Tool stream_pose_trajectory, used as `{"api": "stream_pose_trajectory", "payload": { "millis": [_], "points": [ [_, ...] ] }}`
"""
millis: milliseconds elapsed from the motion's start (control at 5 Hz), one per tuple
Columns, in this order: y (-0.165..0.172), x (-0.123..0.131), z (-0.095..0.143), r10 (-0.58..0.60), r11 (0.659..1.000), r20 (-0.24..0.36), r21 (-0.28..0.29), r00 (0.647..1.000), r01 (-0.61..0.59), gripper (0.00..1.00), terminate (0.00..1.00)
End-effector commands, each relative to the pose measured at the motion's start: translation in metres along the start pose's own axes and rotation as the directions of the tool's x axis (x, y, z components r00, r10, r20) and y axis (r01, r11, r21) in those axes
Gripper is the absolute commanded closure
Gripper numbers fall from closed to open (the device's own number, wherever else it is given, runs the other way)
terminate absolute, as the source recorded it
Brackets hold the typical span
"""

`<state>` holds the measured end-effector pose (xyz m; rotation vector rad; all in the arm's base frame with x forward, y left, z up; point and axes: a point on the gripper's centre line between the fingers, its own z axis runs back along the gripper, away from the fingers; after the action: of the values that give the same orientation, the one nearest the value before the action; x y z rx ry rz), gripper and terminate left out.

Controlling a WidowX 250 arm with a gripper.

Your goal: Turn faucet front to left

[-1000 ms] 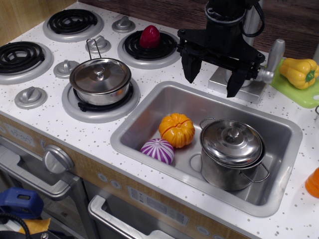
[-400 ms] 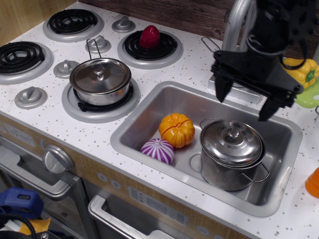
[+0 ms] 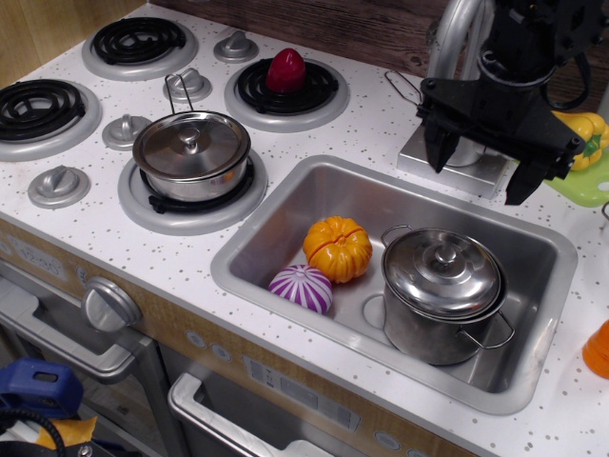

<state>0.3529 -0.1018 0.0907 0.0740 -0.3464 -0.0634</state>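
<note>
The gripper (image 3: 482,173) hangs above the back edge of the sink (image 3: 285,205) with its two black fingers spread wide apart and holding nothing. The faucet (image 3: 453,43) stands directly behind the gripper; its base plate (image 3: 419,157) shows between and below the fingers, and the arched spout rises just to the left of the arm. The side lever is hidden by the arm, so its position cannot be told.

The gripper seems to be lining up with the faucet before any push or grasp. Several things could go wrong from here. If the fingers close too low, they may catch the base plate and not the spout, and the faucet will not turn. If the push comes from the wrong side, the spout may swing the other way. Just below and in front of the gripper sits a steel pot (image 3: 442,290) with a lid in the sink; a descent too far forward could knock the lid. To the right, very near the gripper, lies a yellow pepper (image 3: 580,129), which a wide swing could push away.
</note>
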Motion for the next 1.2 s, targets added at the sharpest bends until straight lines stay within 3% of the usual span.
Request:
{"api": "stream_pose_trajectory", "payload": {
  "millis": [0, 1000],
  "points": [
    [0.005, 0.026, 0.017, -0.015, 1.000, 0.080, 0.006, 0.997, 0.014, 0.00, 0.00],
    [0.066, 0.046, 0.013, -0.137, 0.991, 0.137, 0.021, 0.981, 0.135, 0.00, 0.00]
  ]
}}
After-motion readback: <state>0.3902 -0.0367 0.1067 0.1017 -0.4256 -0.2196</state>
